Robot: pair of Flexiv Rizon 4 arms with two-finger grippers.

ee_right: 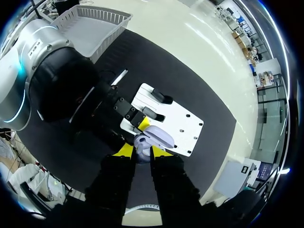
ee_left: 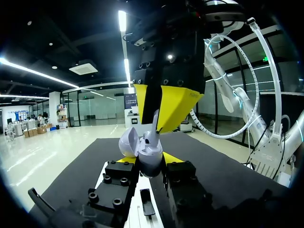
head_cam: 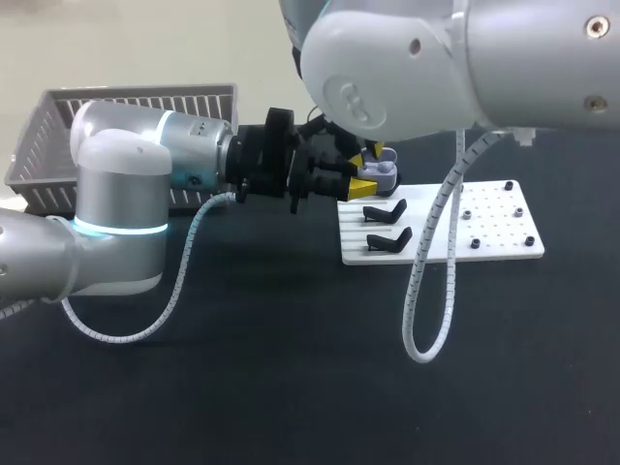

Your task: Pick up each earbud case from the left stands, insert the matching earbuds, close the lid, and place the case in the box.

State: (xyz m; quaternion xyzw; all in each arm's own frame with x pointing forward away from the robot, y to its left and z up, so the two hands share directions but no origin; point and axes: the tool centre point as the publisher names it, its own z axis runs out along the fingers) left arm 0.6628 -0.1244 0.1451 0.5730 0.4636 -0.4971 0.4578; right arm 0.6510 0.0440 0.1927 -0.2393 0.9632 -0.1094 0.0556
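Note:
An open pale lavender earbud case (head_cam: 383, 171) hangs above the white board's far left corner, with my left gripper (head_cam: 362, 176) shut on its body from two sides. In the left wrist view the case (ee_left: 151, 156) sits between the left yellow tips, its lid (ee_left: 128, 141) tipped back. My right gripper (ee_left: 160, 124) comes down from above, shut on a white earbud (ee_left: 154, 122) whose lower end is in the case. In the right wrist view the earbud (ee_right: 141, 154) lies between the right gripper's (ee_right: 142, 151) tips, over the case body.
The white board (head_cam: 484, 228) carries two empty black stands (head_cam: 386, 209) (head_cam: 389, 238) on its left half and small black pegs on its right. A grey slatted box (head_cam: 58, 126) stands at the back left. My right arm's cable (head_cam: 426, 291) loops down over the board's front.

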